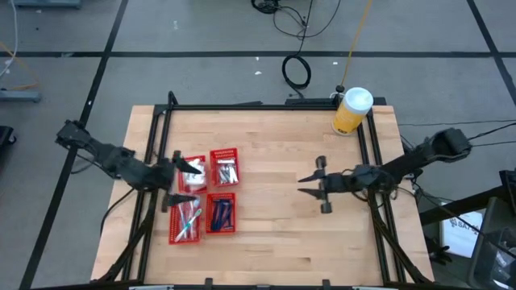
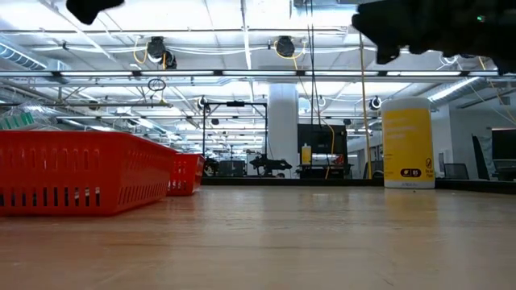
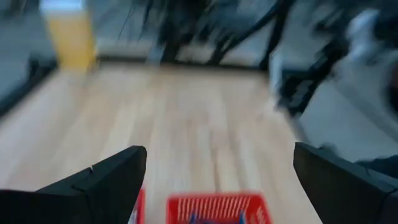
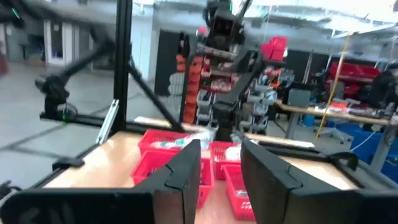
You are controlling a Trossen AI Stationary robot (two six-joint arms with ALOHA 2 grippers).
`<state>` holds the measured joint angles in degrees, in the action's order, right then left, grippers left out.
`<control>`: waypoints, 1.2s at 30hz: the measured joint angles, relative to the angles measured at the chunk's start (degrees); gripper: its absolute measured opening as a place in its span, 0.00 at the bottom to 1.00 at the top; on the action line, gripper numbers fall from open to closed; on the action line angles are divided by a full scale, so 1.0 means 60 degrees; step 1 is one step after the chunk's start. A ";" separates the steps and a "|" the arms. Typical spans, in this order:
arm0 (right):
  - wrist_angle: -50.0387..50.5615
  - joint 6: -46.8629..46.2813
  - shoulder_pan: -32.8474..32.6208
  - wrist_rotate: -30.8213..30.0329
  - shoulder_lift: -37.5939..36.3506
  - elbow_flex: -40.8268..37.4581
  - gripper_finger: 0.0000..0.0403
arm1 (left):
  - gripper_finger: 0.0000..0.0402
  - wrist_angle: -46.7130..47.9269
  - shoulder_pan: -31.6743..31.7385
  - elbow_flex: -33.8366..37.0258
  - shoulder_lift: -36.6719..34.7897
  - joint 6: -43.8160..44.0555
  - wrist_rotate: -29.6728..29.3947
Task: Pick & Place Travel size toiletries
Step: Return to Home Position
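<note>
Four red mesh baskets [image 1: 206,196] stand on the left part of the wooden table [image 1: 274,234]. They hold the travel size toiletries: white packets [image 1: 192,167], silver tubes [image 1: 226,171], toothbrushes [image 1: 189,219] and dark blue razors [image 1: 222,211]. My left gripper [image 1: 184,182] hovers above the left pair of baskets, wide open and with nothing between its fingers [image 3: 221,171]. My right gripper [image 1: 305,179] hangs over the table's right half and points toward the baskets. Its fingers stand a little apart with nothing between them [image 4: 221,165].
A big yellow jar with a white lid [image 1: 352,110] stands at the far right corner. A black frame [image 1: 266,105] runs along the table's far edge and down both sides. Bare wood lies between the baskets and my right gripper.
</note>
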<state>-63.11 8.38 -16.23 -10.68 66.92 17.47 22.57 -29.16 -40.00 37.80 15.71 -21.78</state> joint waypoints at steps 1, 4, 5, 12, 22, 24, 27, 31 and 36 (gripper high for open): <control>-0.0013 -0.0003 0.0001 -0.0004 -0.0398 -0.0269 0.26 | 0.99 -0.0489 0.0034 0.0404 -0.0646 -0.0489 0.0263; -0.0065 -0.0284 0.0001 0.0023 -0.1577 -0.1094 0.26 | 0.99 -0.1921 0.0310 0.1881 -0.2540 -0.1698 0.1151; -0.0055 -0.0522 0.0001 0.0018 -0.1853 -0.1235 0.26 | 0.99 -0.2305 0.0424 0.2301 -0.3176 -0.1883 0.1351; 0.0705 -0.1246 0.0001 0.0007 -0.3128 -0.1633 0.26 | 0.99 -0.2361 0.1234 0.4667 -0.6262 -0.1717 0.1482; 0.2112 -0.1259 0.0033 -0.1242 -0.3934 -0.2016 0.26 | 0.99 -0.2753 0.2204 0.5322 -0.6236 -0.2113 0.1749; 0.1614 -0.1223 0.0026 -0.1139 -0.4035 -0.2357 0.26 | 0.99 -0.3244 0.2344 0.5668 -0.6253 -0.2141 0.1684; 0.1220 -0.1213 0.0030 -0.0978 -0.4405 -0.2706 0.25 | 0.99 -0.3838 0.2513 0.6323 -0.6236 -0.2063 0.1948; 0.2310 -0.1279 0.0022 -0.0868 -0.4992 -0.2734 0.26 | 0.99 -0.4142 0.2693 0.6500 -0.6242 -0.1812 0.2280; 0.3744 -0.1118 0.0044 -0.0663 -0.6875 -0.2745 0.25 | 0.99 -0.4103 0.2742 0.6500 -0.6244 -0.1789 0.2353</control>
<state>-40.65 1.68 -15.97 -14.65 25.67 0.99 -2.04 -12.71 -0.99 0.34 4.97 -7.66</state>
